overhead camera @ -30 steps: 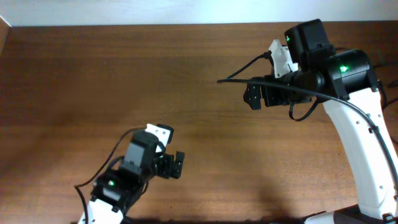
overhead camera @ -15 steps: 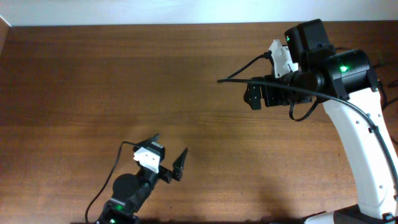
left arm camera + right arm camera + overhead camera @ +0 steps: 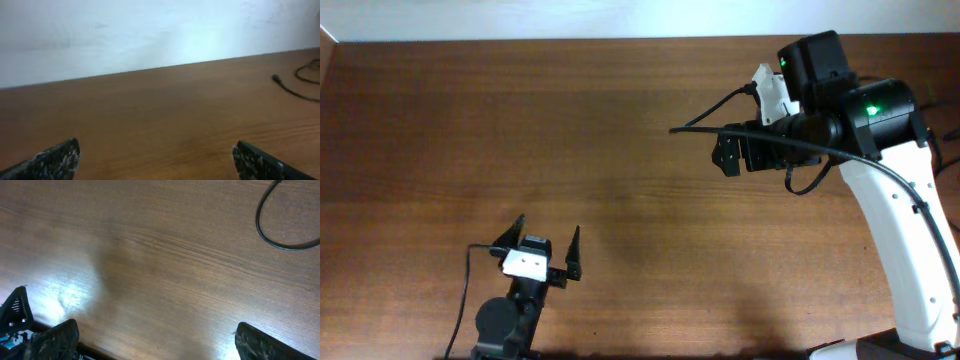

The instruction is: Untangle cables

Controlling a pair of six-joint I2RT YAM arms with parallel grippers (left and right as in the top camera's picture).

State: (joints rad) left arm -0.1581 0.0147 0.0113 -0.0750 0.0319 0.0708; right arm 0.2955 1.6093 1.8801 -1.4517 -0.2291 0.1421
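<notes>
A thin black cable (image 3: 295, 91) with a small plug on its end lies on the wood at the far right of the left wrist view, and more of it curls at the frame edge. A black cord loop (image 3: 280, 232) shows at the top right of the right wrist view. In the overhead view loose black cables show at the right edge. My left gripper (image 3: 542, 240) sits low near the table's front edge, pointing at the far side, open and empty (image 3: 157, 162). My right gripper (image 3: 725, 155) hangs over the right half of the table, open and empty (image 3: 160, 342).
The brown wooden table (image 3: 520, 120) ends at a white wall along its far edge. A thicker black wire (image 3: 700, 128) loops out to the left from the right arm. A black plate with holes (image 3: 17, 311) shows in the lower left corner of the right wrist view.
My left arm has moved a little to the left and turned from pointing right to pointing at the far side, jaws open throughout. The right arm has not moved.
</notes>
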